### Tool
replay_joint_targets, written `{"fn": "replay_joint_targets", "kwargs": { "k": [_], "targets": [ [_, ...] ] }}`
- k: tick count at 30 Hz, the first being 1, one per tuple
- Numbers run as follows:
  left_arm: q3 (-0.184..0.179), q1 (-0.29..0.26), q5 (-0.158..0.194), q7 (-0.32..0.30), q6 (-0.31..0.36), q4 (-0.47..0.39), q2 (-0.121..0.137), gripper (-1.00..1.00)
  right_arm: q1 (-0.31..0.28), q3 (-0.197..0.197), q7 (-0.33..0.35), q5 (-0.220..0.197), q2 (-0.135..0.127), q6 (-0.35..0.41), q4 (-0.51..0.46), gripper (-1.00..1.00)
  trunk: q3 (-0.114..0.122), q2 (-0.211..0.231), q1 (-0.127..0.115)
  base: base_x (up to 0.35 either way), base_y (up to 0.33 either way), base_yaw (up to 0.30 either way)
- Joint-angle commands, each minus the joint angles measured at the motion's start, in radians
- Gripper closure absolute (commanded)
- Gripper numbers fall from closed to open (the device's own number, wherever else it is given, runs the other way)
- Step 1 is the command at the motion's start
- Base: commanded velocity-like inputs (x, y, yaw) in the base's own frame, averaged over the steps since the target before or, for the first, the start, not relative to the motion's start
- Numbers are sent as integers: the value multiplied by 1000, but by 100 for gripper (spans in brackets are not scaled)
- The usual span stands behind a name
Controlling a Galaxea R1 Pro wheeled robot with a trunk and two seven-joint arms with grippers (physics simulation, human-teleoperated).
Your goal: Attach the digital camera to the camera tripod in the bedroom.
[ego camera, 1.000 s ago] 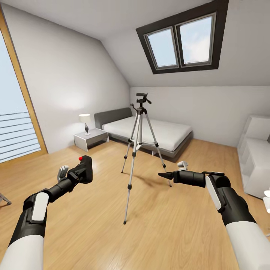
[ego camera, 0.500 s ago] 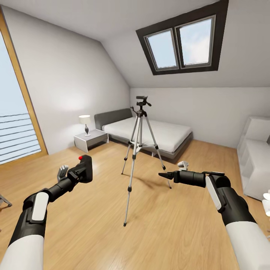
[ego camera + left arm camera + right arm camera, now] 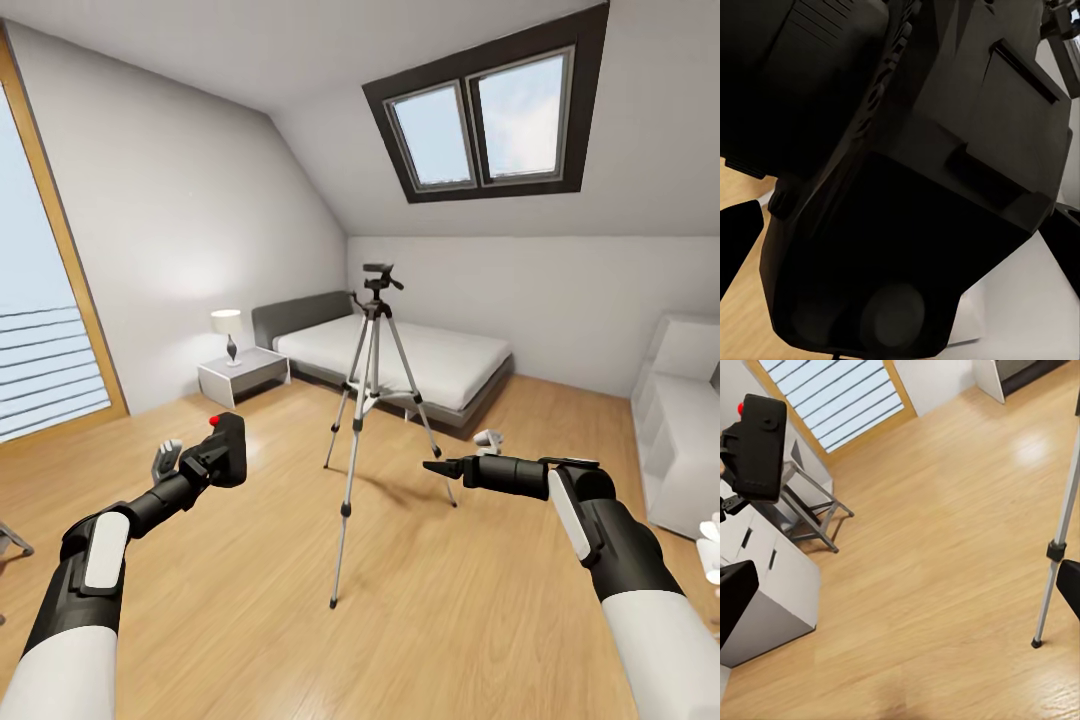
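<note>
The left gripper (image 3: 205, 462) is clamped on the digital camera (image 3: 228, 450), the right gripper (image 3: 432, 466) looks wide open and empty — the camera tripod (image 3: 368, 400) stands ahead near the bed (image 3: 440, 362), mounting not yet done.

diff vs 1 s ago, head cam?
Mostly camera motion: the whole view has shifted, so the camera tripod head sits lower in frame and the skylight a touch lower. The left gripper still holds the digital camera; the right gripper is still empty, fingers apart. Both arms keep their poses.
</note>
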Motion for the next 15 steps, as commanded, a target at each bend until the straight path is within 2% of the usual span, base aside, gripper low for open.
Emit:
{"fn": "replay_joint_targets", "kwargs": {
  "k": [1, 15],
  "targets": [
    [3, -1, 2, -3, 7, 0, 0, 100, -1, -1, 1, -3, 0, 5, 0, -100, 2, 7, -4, 0, 0, 0],
    [3, -1, 2, -3, 7, 1, 0, 100, -1, 0, 1, -4, 0, 4, 0, -100, 46, 105, -58, 0, 0, 0]
  ]
}}
